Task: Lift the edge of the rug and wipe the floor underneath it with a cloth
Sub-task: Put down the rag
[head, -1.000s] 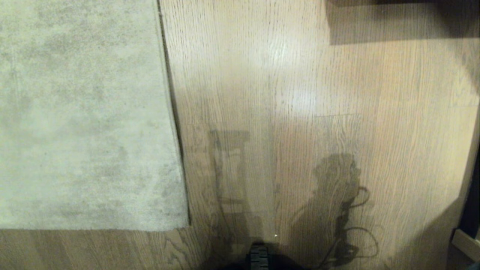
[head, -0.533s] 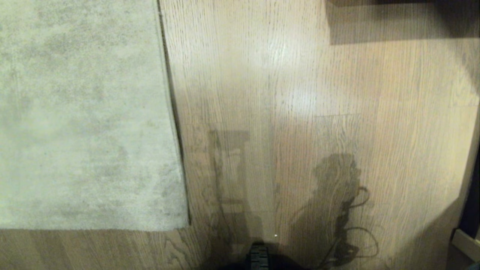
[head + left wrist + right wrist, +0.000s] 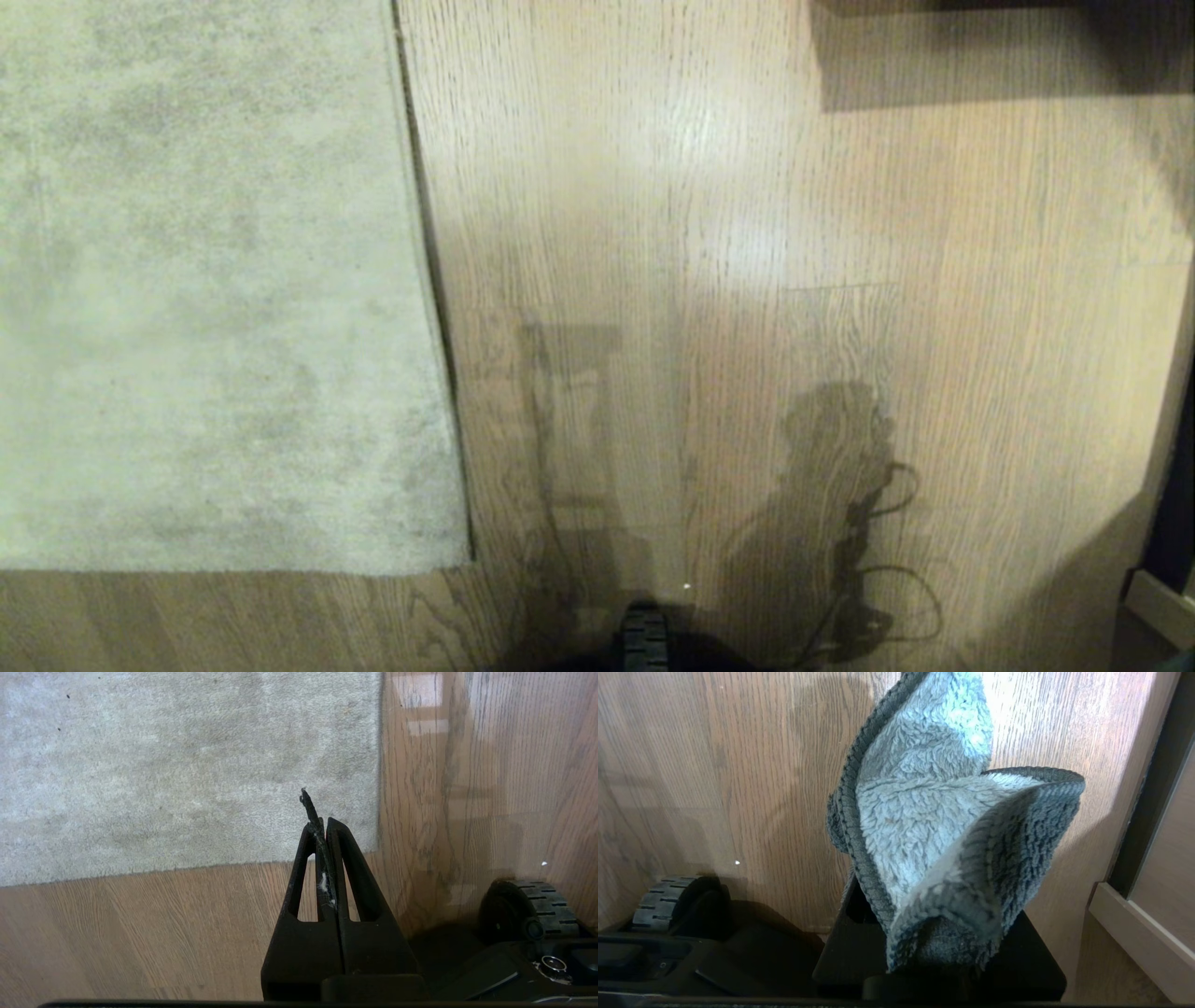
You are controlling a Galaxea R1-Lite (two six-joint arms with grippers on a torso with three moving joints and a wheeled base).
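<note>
Gripping the cloth (image 3: 934, 830) in the right pincer (image 3: 924, 933) above the bare floor (image 3: 794, 233), rug lying flat.

The fluffy grey-blue cloth stands bunched up out of the right pincer's closed jaws. Left pincer (image 3: 322, 830) is shut and empty, poised over the rug edge (image 3: 369, 844) near its corner, which rests flat on the wood-grain planks.

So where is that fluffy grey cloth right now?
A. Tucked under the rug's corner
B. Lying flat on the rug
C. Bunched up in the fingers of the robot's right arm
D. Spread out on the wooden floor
C: in the right wrist view the cloth stands bunched up out of the right gripper, held above the wooden floor, while the rug lies flat with nothing on it.
</note>
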